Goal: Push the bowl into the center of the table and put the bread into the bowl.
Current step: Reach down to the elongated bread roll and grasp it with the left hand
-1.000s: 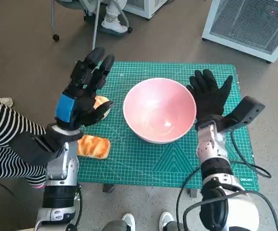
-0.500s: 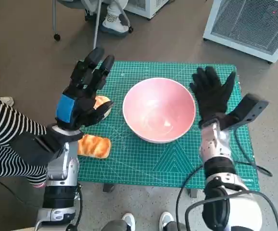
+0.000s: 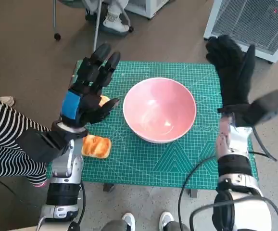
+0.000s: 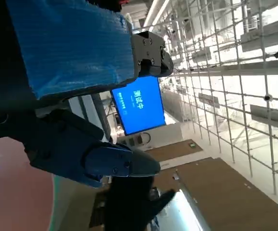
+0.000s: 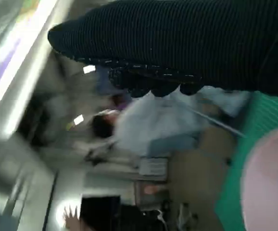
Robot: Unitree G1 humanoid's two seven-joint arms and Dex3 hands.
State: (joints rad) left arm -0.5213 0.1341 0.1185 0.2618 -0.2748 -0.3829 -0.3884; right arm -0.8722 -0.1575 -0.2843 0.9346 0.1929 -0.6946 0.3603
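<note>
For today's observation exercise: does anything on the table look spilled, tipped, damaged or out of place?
Nothing stands out. The bowl sits upright and empty mid-mat, and the two bread pieces lie whole beside it, one partly hidden under the left hand.

Head view evenly lit and sharp; right wrist view badly motion-blurred; left wrist view glary.

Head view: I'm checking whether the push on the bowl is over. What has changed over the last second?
The right hand has lifted away from the bowl, rising up and out past the mat's far right corner, fingers spread, holding nothing. The left hand shifted only slightly and hangs open above the bread. The bowl stayed put mid-mat, empty; the bread lies where it was.
</note>
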